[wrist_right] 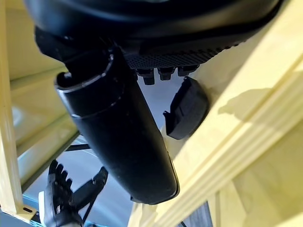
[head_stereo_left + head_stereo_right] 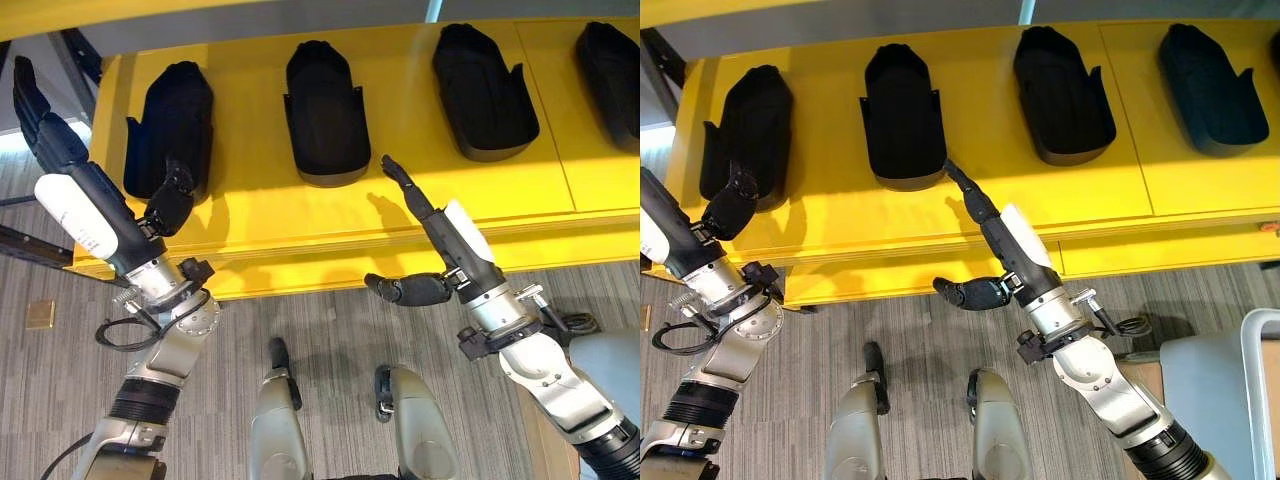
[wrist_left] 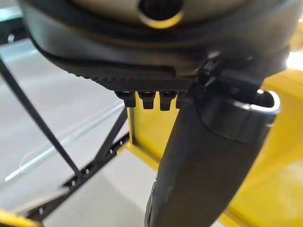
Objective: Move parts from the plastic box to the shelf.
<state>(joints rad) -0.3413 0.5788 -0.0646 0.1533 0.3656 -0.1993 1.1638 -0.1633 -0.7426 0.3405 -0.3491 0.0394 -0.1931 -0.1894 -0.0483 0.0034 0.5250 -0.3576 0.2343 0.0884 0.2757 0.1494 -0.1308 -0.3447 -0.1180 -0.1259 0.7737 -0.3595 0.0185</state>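
Yellow shelf (image 2: 400, 215), long and flat, carries four black moulded parts in a row: one at the left end (image 2: 170, 125), a second (image 2: 325, 110), a third (image 2: 483, 90), and a fourth at the right edge (image 2: 612, 75). Both hands are empty. The left hand (image 2: 60, 150) is raised by the shelf's left end, fingers straight and spread. The right hand (image 2: 440, 235) hovers over the shelf's front edge, fingers straight, thumb held out to the side. I see a plastic box at the lower right. The parts look like stiff, light plastic shells, smooth and likely a bit slippery; the raised side walls near the wider end seem the best place to take hold.
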